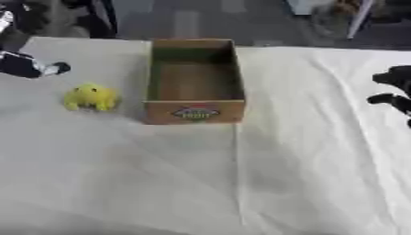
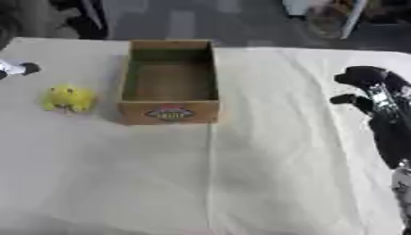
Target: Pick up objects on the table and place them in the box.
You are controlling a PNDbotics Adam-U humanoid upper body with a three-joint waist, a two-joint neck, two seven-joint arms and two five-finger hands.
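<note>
- Left hand (image 1: 28, 66), black and white, at 9 o'clock edge; fingers' pose cannot be told.
- Small yellow lumpy soft toy (image 1: 91, 97), just left of box; facing unclear.
- Open brown cardboard box (image 1: 193, 112), long axis 12–6 o'clock.
- Right hand (image 2: 365, 87), 3 o'clock, fingers open, holding nothing.

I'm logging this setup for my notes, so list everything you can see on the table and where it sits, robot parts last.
Open brown cardboard box with a printed label on its front: one, brown, middle of the table towards the far edge, nothing visible inside.
Small yellow soft toy: one, yellow, on the cloth just left of the box, apart from it.
White cloth covering the table: one, off-white, creased, under everything.
Left hand: one, dark with a pale part, at the left edge beyond the toy, holding nothing; fingers unclear.
Right hand: one, black, over the right edge of the table, fingers open, holding nothing.
</note>
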